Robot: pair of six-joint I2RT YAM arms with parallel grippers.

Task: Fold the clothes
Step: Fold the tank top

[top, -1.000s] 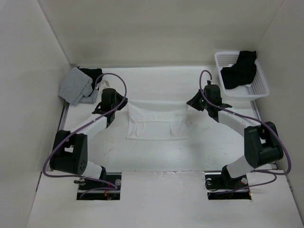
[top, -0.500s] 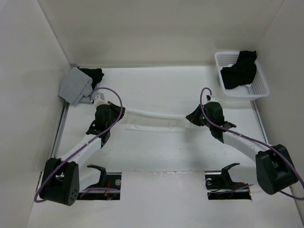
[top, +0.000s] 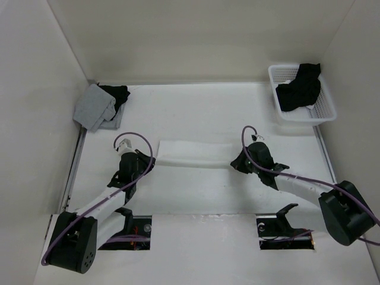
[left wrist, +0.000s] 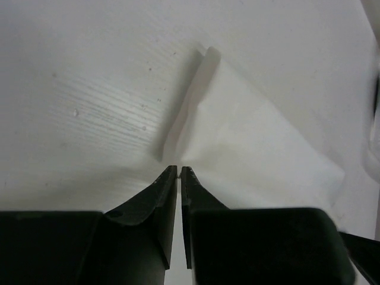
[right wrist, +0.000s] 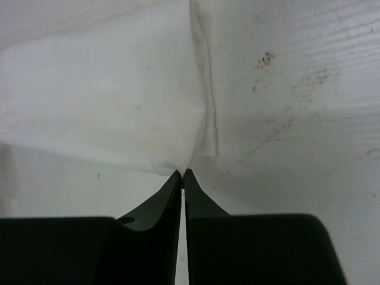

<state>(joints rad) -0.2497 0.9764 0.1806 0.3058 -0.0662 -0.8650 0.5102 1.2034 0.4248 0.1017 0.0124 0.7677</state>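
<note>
So the clothes (top: 196,154) right now: a plain white garment lying as a long narrow band across the middle of the surface (top: 202,113). Its long axis runs side to side, and it looks already doubled over at least once, so I'd guess we're partway through the folding.

Each arm sits at one end of the band, so neither is really nearer than the other. The left fingers (left wrist: 171,178) are low at the near left corner. From that wrist camera the fabric spreads ahead and off to the right, with a rolled edge running away from the tips. The right fingers (right wrist: 176,181) are at the near right corner, fabric ahead and to the left, its side hem going straight away from them.

Both pairs are nearly together with just a hairline slit between them. The tips meet the cloth edge, but I honestly can't tell whether any fabric is pinched in there.

My read: the current fold goes along that long axis, one long edge toward the other.

Further out, a grey garment (top: 95,107) sits in the far left corner, and a basket (top: 323,113) with a black garment (top: 300,89) at far right, both well apart.
</note>
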